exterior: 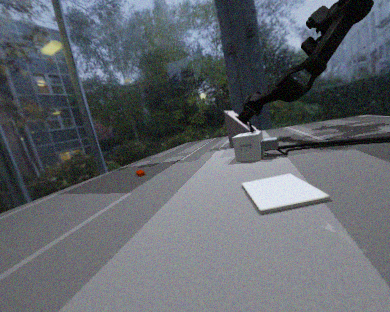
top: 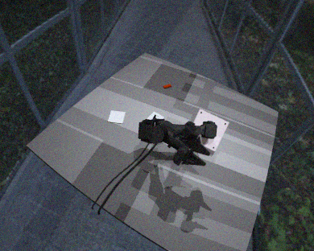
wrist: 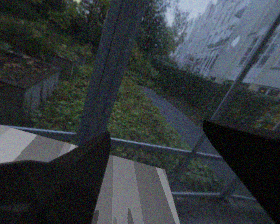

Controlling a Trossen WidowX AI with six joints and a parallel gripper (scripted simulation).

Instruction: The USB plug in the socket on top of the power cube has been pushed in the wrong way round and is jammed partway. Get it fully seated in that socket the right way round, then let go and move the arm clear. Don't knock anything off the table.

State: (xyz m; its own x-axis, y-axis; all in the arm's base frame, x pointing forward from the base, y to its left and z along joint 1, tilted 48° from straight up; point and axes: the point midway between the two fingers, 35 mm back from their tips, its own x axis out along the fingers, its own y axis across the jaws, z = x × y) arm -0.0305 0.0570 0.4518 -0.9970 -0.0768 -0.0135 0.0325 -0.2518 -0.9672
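Top view: arm folded over the surface, hiding the power cube; exterior: cube at far centre, plug indistinct, seating apparently undone; wrist: claw wide open, holding nothing, aimed off the surface, grasp pending.

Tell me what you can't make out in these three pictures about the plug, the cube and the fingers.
- USB plug: top view, hidden under the arm; exterior view, too small atop the power cube.
- Gripper: wrist view shows only dark fingers, wide apart, pointing off the table.
- Orange object: too small to identify.
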